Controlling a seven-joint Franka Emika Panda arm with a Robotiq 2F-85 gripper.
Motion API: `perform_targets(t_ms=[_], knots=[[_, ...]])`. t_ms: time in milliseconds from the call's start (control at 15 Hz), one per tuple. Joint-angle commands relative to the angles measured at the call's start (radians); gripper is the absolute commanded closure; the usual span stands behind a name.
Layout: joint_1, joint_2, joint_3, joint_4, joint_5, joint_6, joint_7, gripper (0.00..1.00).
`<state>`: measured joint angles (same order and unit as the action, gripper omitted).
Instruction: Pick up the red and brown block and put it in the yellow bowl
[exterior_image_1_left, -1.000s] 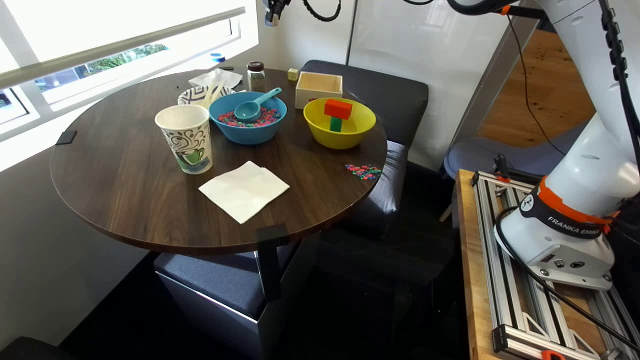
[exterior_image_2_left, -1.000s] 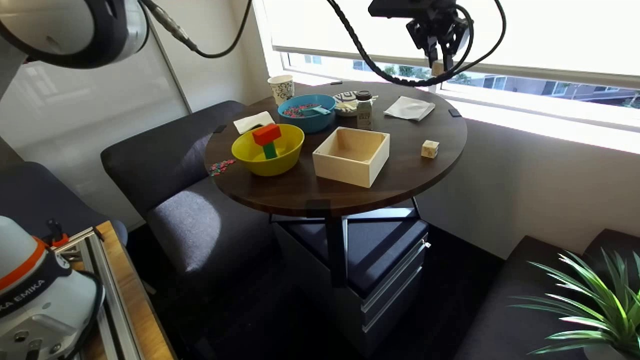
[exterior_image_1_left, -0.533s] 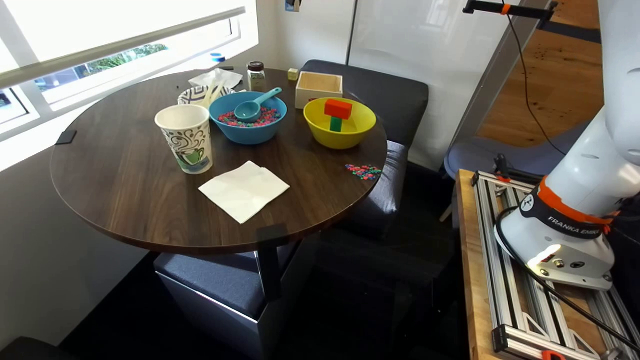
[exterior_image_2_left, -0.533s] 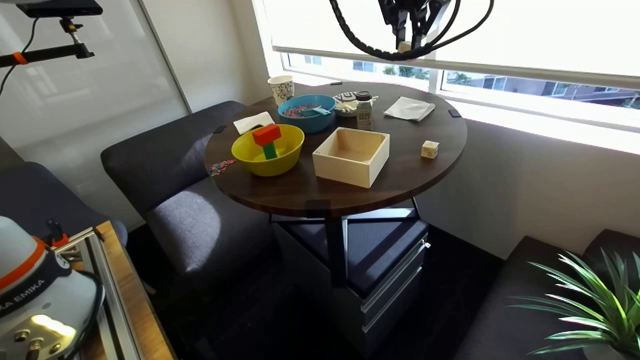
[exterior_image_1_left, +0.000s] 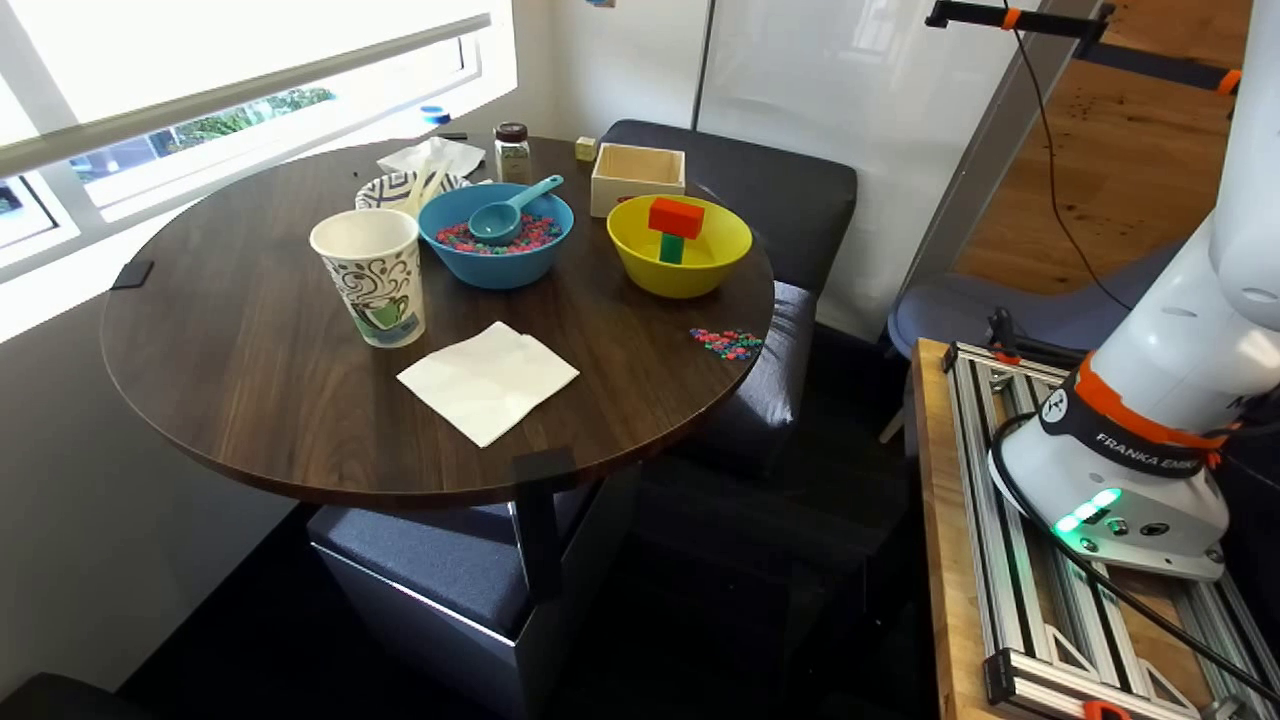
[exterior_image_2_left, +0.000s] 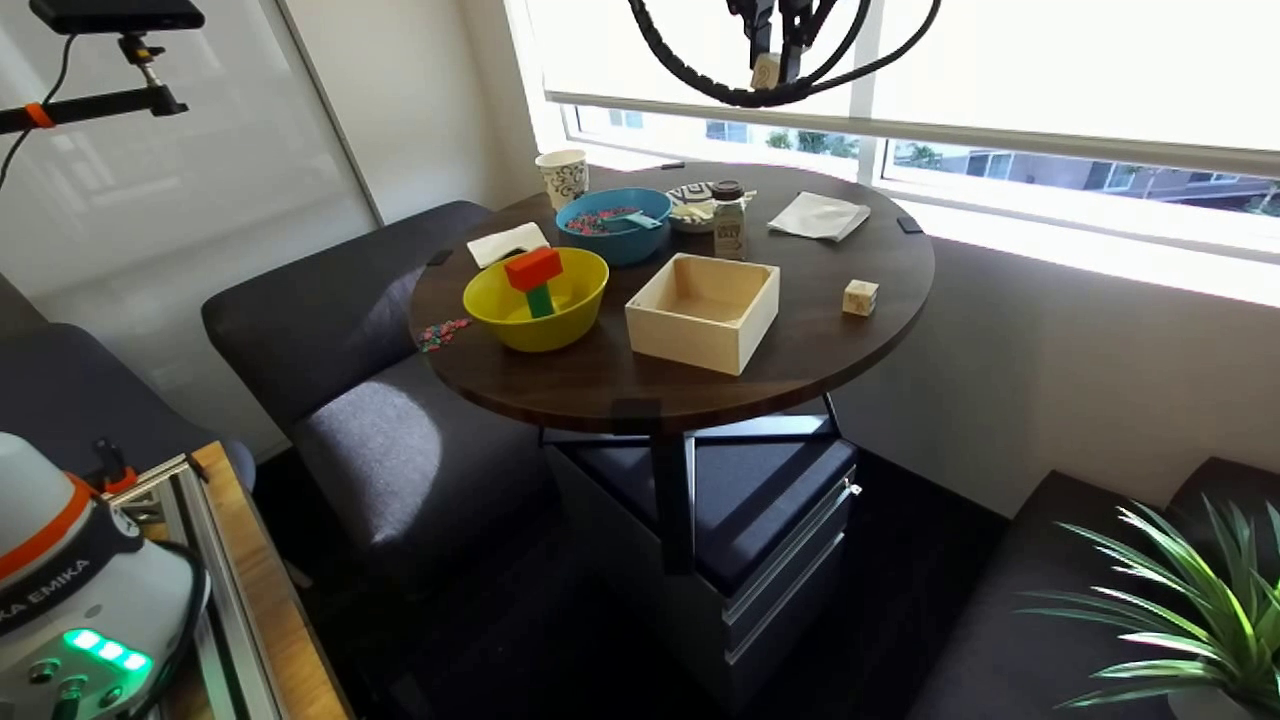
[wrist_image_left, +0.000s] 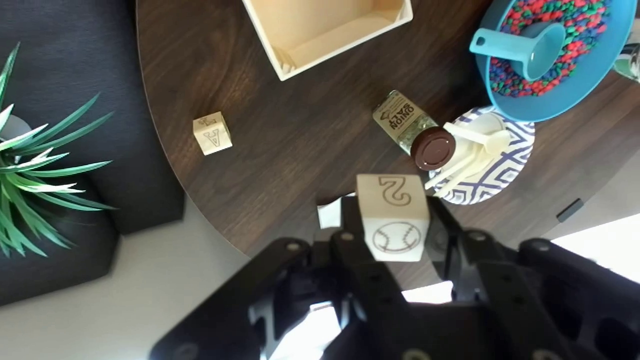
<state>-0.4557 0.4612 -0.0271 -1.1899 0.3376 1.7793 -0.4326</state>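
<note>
My gripper (wrist_image_left: 395, 210) is shut on a small pale wooden cube (wrist_image_left: 394, 217) marked with a 2 and a baseball. In an exterior view the gripper (exterior_image_2_left: 778, 48) holds this cube (exterior_image_2_left: 766, 72) high above the table's far side. The red block (exterior_image_2_left: 533, 268) rests on top of an upright green block (exterior_image_2_left: 540, 301) inside the yellow bowl (exterior_image_2_left: 490, 320). The red block (exterior_image_1_left: 676, 217) and yellow bowl (exterior_image_1_left: 640, 265) show in both exterior views. Both are out of the wrist view. No brown shows on the red block.
An open wooden box (exterior_image_2_left: 690, 340) stands beside the yellow bowl. A second wooden cube (wrist_image_left: 212, 132) lies near the table's edge. A blue bowl (exterior_image_1_left: 497, 270) with a scoop, a spice jar (wrist_image_left: 415, 130), a patterned plate (wrist_image_left: 505, 165), a paper cup (exterior_image_1_left: 375, 285) and napkins (exterior_image_1_left: 488, 380) stand around.
My gripper has moved with the wooden cube, left and upward in an exterior view, near its top edge. The base lights are now green. Tabletop things have not moved.
</note>
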Motion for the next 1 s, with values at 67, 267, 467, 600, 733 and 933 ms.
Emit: perform_targets(t_ms=[67, 267, 467, 600, 733, 933], knots=[[0.02, -0.079, 0.0, -0.116, -0.045, 0.044, -0.06, 0.91], [0.004, -0.208, 0.01, -0.264, -0.042, 0.036, -0.195, 0.91], [-0.016, -0.338, 0.004, -0.393, -0.031, -0.016, -0.334, 0.91], [-0.018, -0.426, -0.002, -0.483, -0.017, -0.032, -0.369, 0.91], [0.057, -0.505, -0.078, -0.572, 0.012, -0.035, -0.368, 0.91], [0.133, -0.612, -0.104, -0.719, -0.009, 0.13, -0.354, 0.91]])
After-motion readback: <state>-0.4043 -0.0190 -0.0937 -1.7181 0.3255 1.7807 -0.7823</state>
